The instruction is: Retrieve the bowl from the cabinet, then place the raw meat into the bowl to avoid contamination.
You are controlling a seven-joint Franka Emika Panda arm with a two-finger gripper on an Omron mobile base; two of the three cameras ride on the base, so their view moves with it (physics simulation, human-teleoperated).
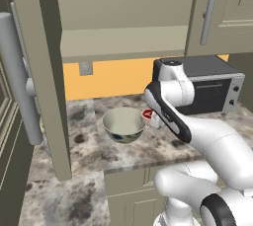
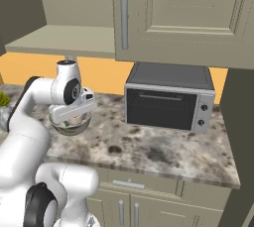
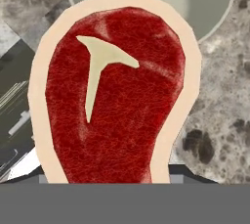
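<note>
The pale bowl [image 1: 123, 124] with dark blotches stands upright on the marble counter, left of the toaster oven; its lower wall [image 2: 69, 128] shows beneath the hand. My gripper [image 1: 150, 117] hangs just off the bowl's right rim, shut on the raw meat [image 1: 147, 114], a red steak with a pale fat rim. In the hand view the raw meat [image 3: 117, 105] sits close to the camera and hides the fingertips, with the bowl's rim [image 3: 210, 8] just beyond it. Up on the left, the cabinet [image 1: 123, 42] stands open and its pale shelf is bare.
The cabinet's open door [image 1: 42, 82] with its long bar handle juts out at the left. A dark toaster oven [image 2: 168, 103] stands on the counter to the right, under a closed wall cabinet [image 2: 188, 18]. A green plant [image 2: 3, 99] shows at the far left.
</note>
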